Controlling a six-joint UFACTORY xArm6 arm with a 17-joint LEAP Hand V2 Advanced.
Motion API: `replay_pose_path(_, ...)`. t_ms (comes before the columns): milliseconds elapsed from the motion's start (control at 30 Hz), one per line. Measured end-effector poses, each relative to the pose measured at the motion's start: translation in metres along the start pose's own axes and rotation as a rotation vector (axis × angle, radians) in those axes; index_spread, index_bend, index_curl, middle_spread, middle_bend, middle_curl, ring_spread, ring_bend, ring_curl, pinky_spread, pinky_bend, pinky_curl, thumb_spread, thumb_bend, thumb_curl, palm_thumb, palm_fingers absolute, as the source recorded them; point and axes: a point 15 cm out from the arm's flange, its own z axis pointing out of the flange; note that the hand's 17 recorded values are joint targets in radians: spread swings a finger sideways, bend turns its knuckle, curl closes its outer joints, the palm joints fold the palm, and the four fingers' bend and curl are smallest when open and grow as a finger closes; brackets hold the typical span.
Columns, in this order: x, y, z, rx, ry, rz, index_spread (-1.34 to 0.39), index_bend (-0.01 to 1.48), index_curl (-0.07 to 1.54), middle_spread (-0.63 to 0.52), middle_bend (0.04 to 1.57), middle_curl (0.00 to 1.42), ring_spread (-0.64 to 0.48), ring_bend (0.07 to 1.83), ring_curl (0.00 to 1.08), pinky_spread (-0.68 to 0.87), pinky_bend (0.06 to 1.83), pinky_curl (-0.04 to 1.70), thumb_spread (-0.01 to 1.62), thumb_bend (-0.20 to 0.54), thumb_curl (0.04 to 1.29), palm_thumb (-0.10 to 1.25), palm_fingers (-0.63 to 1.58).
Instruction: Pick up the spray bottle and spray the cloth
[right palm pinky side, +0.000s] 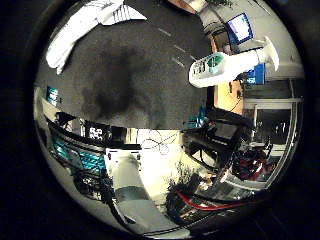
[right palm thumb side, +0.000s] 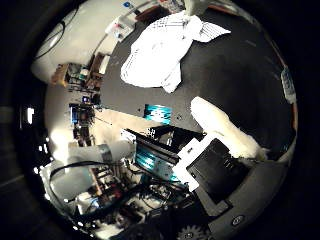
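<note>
- I see the white plastic spray bottle (right palm pinky side: 235, 64) standing on the dark grey table (right palm pinky side: 130, 75), ungrasped.
- The crumpled white cloth (right palm thumb side: 160, 52) rests well apart.
- My hand (right palm thumb side: 225, 127) holds nothing, its fingers apparently extended; grasping and spraying remain.

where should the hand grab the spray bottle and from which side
Probably round the body of the spray bottle, below the trigger head. It seems to stand near the edge of the dark table, apart from the white cloth, so a sideways approach looks open. The hand isn't touching it.

Dark table (right palm pinky side: 150, 60), white spray bottle (right palm pinky side: 230, 65) at its edge, crumpled white cloth (right palm thumb side: 160, 52)
</note>
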Motion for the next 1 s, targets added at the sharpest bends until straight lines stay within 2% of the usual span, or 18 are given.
replay_pose_path(667, 0.003, -0.002, -0.008, 0.017, -0.006, 0.002, -0.41, 0.19, 0.35, 0.0, 0.19, 0.26, 0.24, 0.33, 0.18, 0.67, 0.51, 0.18, 1.0, -0.023, 0.53, 0.79, 0.42)
replay_pose_path(1000, 0.029, -0.011, -0.042, 0.113, 0.009, 0.058, -0.39, 0.18, 0.34, 0.0, 0.19, 0.27, 0.24, 0.34, 0.18, 0.68, 0.53, 0.18, 0.98, -0.024, 0.52, 0.78, 0.41)
